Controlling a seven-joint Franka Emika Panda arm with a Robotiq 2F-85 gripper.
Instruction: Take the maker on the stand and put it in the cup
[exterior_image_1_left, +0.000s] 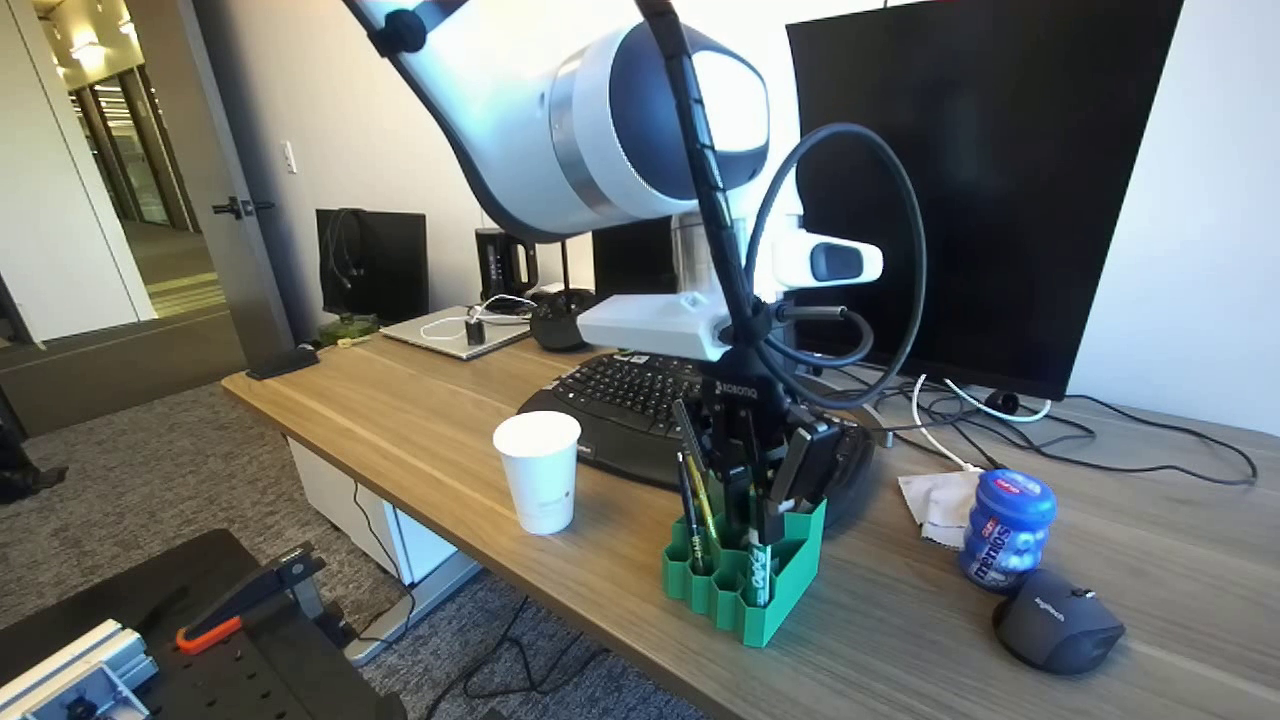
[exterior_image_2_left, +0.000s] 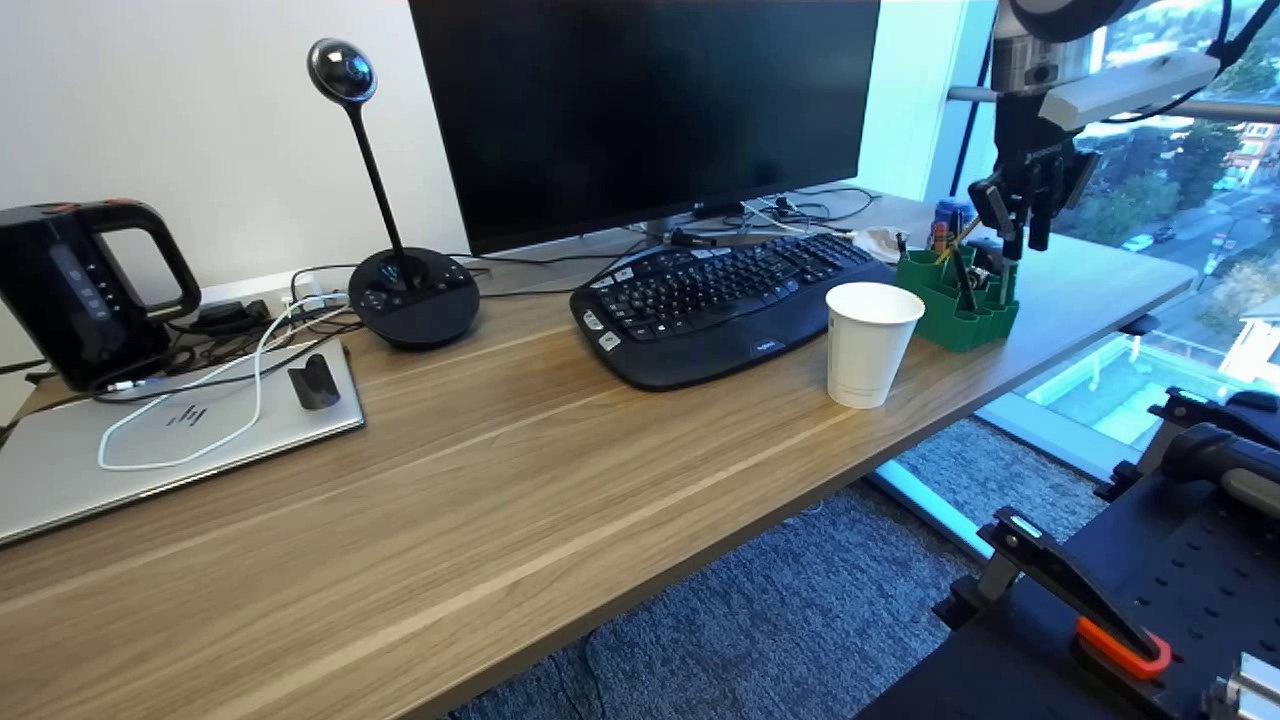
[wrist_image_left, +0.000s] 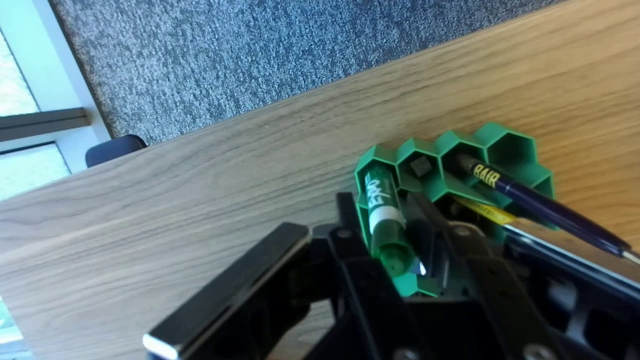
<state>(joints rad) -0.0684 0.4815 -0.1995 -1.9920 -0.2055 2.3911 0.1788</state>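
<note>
Gripper (wrist_image_left: 381, 204) astride green marker (wrist_image_left: 385, 219), grasp unclear, dark pen (wrist_image_left: 545, 206) nearby, keyboard (exterior_image_2_left: 740, 305) near stand (exterior_image_1_left: 795, 585)

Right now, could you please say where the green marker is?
In the wrist view, the marker sits in the left end of the holder, left of the dark pen, the gripper straddling it.

A black keyboard (exterior_image_2_left: 720, 300) lies on the bench (exterior_image_2_left: 450, 520). A big screen (exterior_image_2_left: 650, 110) stands behind the keyboard. Left of the keyboard are a round camera (exterior_image_2_left: 415, 300), a silver laptop (exterior_image_2_left: 200, 438) and a black kettle (exterior_image_2_left: 85, 300). Right of it, a blue Mentos tub (exterior_image_1_left: 1010, 528) and a mouse (exterior_image_1_left: 1058, 622).
</note>
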